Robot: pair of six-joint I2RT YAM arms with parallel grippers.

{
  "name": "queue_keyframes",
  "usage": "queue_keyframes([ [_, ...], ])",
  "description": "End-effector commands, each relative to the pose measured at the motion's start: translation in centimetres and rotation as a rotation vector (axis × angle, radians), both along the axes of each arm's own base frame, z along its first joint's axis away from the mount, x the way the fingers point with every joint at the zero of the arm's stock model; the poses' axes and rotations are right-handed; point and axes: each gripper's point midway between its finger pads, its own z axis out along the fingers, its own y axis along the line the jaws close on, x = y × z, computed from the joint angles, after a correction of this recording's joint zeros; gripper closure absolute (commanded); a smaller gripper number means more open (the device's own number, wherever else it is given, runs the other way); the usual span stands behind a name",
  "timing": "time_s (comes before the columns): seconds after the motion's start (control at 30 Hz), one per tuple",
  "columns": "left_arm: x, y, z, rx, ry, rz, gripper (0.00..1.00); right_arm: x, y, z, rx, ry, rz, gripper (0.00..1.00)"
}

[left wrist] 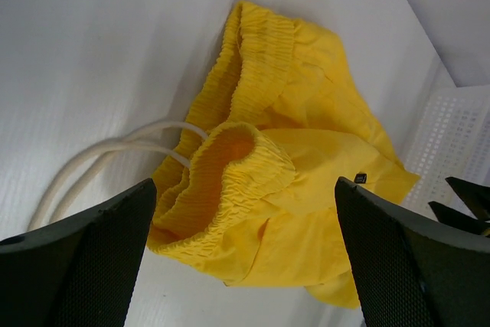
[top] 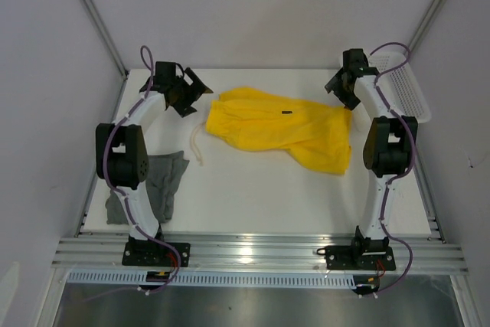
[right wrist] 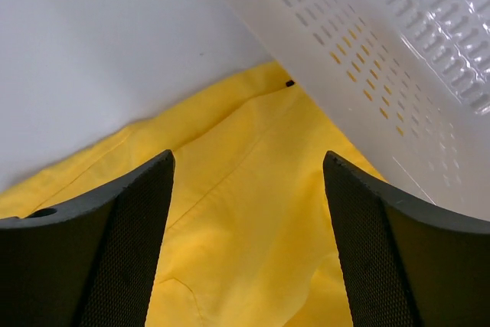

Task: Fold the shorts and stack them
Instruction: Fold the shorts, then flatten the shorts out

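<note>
The yellow shorts (top: 279, 128) lie spread and rumpled across the far middle of the table, waistband to the left with a white drawstring (top: 197, 145) trailing off it. The dark grey shorts (top: 161, 181) lie crumpled at the near left, partly under the left arm. My left gripper (top: 197, 91) is open and empty just left of the yellow waistband (left wrist: 230, 158). My right gripper (top: 337, 88) is open and empty over the right end of the yellow shorts (right wrist: 245, 220), beside the basket.
A white mesh basket (top: 406, 86) leans at the far right edge; it also shows in the right wrist view (right wrist: 398, 59). Grey walls close the table in at the back and sides. A metal rail (top: 253, 250) runs along the near edge.
</note>
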Motion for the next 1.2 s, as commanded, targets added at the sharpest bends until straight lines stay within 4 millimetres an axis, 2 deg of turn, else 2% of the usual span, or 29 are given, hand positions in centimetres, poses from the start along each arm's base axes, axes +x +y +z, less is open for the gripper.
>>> queue_keyframes([
  [0.0,-0.2,-1.5,0.4,-0.104,0.070,0.034,0.01,-1.3,-0.7,-1.1,0.019,0.075,-0.158,0.21],
  [0.3,-0.2,-3.2,0.6,-0.123,0.068,0.008,0.01,-0.5,-1.1,-3.8,0.042,0.071,-0.268,0.23],
  [0.57,-0.5,-3.0,0.9,-0.095,0.066,0.011,0.01,0.0,-1.4,-6.2,0.008,0.092,-0.323,0.29],
  [0.63,-0.4,-3.0,1.2,-0.090,0.055,0.011,0.01,0.1,-1.1,-6.2,0.009,0.083,-0.322,0.37],
  [0.67,-0.4,-2.9,1.4,-0.088,0.052,0.012,0.01,0.1,-1.0,-6.2,0.011,0.079,-0.325,0.50],
  [0.73,-0.4,-2.8,1.4,-0.077,0.049,0.016,0.01,0.3,-1.0,-5.4,0.013,0.056,-0.320,0.66],
  [0.9,-0.3,-2.7,2.0,-0.052,0.039,0.022,0.01,0.9,-1.0,-2.1,-0.040,-0.013,-0.304,0.65],
  [1.0,-0.1,-3.1,2.3,-0.056,0.037,0.019,0.01,1.0,-0.6,-0.8,-0.065,-0.029,-0.282,0.64],
  [1.03,0.0,-3.4,2.6,-0.058,0.033,0.013,0.01,1.0,-0.3,-0.6,-0.067,-0.031,-0.274,0.68],
  [1.1,0.2,-3.9,3.2,-0.053,0.022,0.005,0.01,1.1,-0.1,-0.4,-0.061,-0.039,-0.257,0.94],
  [1.13,0.4,-4.1,3.2,-0.043,0.022,0.007,0.01,1.1,0.0,-0.3,-0.058,-0.040,-0.251,1.00],
  [1.17,0.6,-4.3,3.4,-0.039,0.017,0.008,0.01,1.1,0.1,-0.3,-0.055,-0.041,-0.244,1.00],
])
